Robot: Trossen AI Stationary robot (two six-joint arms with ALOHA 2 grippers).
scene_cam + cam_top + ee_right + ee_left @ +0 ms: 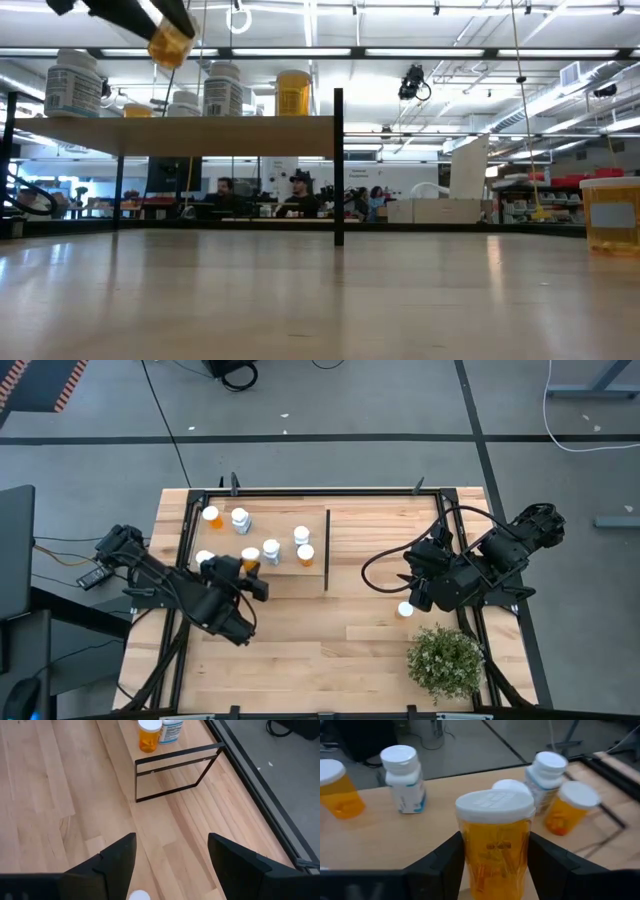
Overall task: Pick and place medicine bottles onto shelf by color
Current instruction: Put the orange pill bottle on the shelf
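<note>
**Orange plastic bottle held in my left tool, over the shelf**

Orange translucent plastic with a round white ribbed cap: that is the small medicine bottle (495, 845) my left tool (495, 865) has clamped, one dark finger pressed on each side of the body just under the cap. I judge it light and stiff, but the smooth round wall could slip or twist, so mid-body is the right place to hold; the cap is wider and would pop free of flat pads. Whatever is inside may shift the weight a little.

From above, my left tool (248, 565) sits at the near edge of the flat light-wood shelf (285, 580), well left of its thin black upright divider (327, 550). Five more white-capped bottles stand on the shelf ahead of me, a sixth showing at its left edge: orange ones (211, 516) and white-bodied ones (241, 520), so far mixed together.

My right tool (170, 855) hangs with its fingers spread wide and gripping nothing, over the plank worktop (330, 650) with a white-capped bottle (405, 610) just below it, near the bushy green potted plant (446, 660).

Only the level view shows that my held bottle (168, 42) is lifted above the shelf surface and tilted; the overhead picture hides height. Only my left wrist camera shows the grip itself. The level view also shows people seated far behind.
</note>
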